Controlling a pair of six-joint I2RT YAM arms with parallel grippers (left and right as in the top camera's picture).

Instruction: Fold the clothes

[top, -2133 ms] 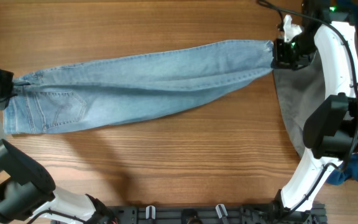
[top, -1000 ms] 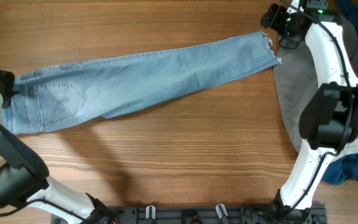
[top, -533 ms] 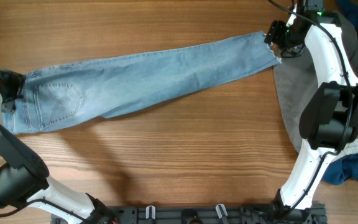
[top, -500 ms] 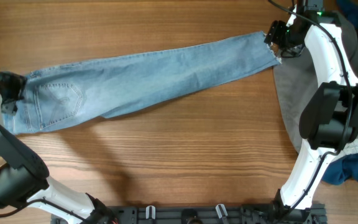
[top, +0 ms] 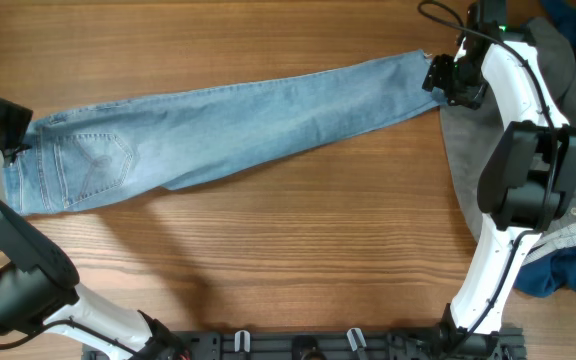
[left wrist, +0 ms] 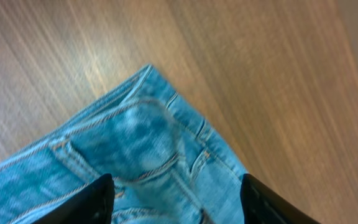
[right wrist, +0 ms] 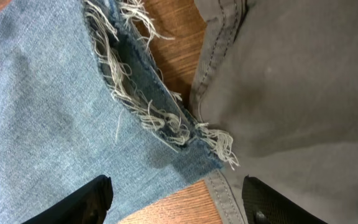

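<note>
The clothes, a pair of light blue jeans [top: 238, 125], lie flat and stretched out slantwise across the table. The waistband is at the left and a back pocket [top: 98, 165] faces up. The frayed hem [right wrist: 148, 106] is at the upper right. My left gripper [top: 8, 125] hovers open over the waistband corner [left wrist: 148, 143], with denim showing between its dark fingers [left wrist: 95, 202]. My right gripper [top: 446, 80] is open above the hem, one finger [right wrist: 89, 202] over denim and the other over grey cloth.
A grey garment [top: 488, 180] lies at the right, its edge touching the jeans' hem [right wrist: 291, 81]. More blue cloth [top: 568, 275] is piled at the lower right and a dark piece [top: 568, 15] at the top right. Bare wood fills the near half of the table.
Both grippers let go of the jeans, which now lie flatter and more slanted. Over the last second the right gripper shifted down onto the hem end and the left drew slightly up and left.
</note>
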